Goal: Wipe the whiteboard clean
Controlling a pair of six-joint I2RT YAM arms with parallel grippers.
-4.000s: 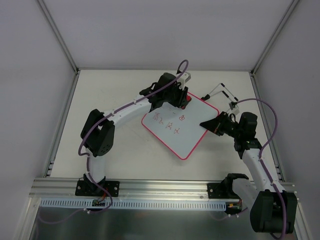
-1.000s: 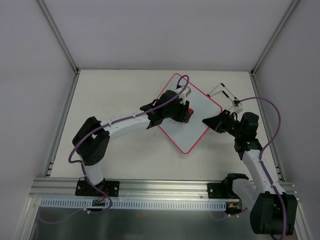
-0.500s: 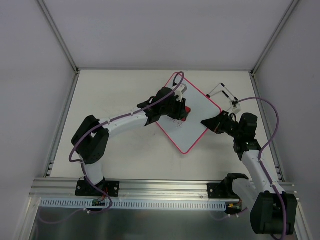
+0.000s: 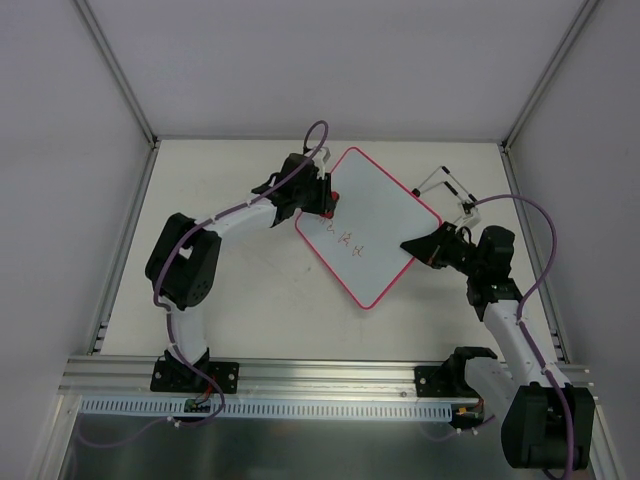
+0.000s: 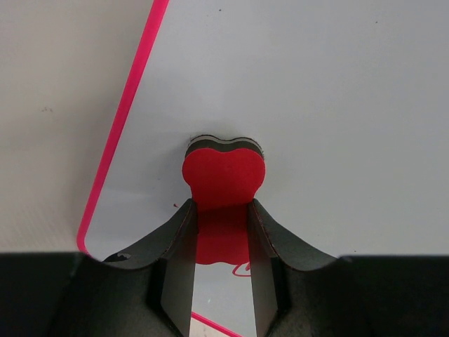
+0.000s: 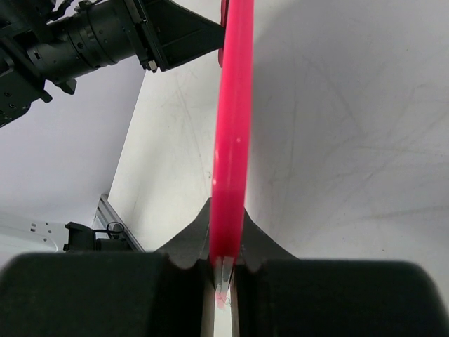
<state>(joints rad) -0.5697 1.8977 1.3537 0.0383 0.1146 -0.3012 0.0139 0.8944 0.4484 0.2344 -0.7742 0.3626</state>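
L tool (image 5: 221,210) clamped on red eraser (image 5: 223,175), pressed to whiteboard (image 4: 380,220) nr its far-left edge. R tool (image 6: 226,270) pinched tight on its right corner. Board held tilted diamond-wise above counter (image 4: 230,290), centre-right; red scribbles (image 4: 345,238) nr middle.

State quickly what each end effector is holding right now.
Left end effector: shut on the red eraser.
Right end effector: shut on the whiteboard edge.

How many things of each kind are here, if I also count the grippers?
Whiteboard: 1
Eraser: 1
Wire frame object: 1
Grippers: 2, the left gripper and the right gripper
Total: 5
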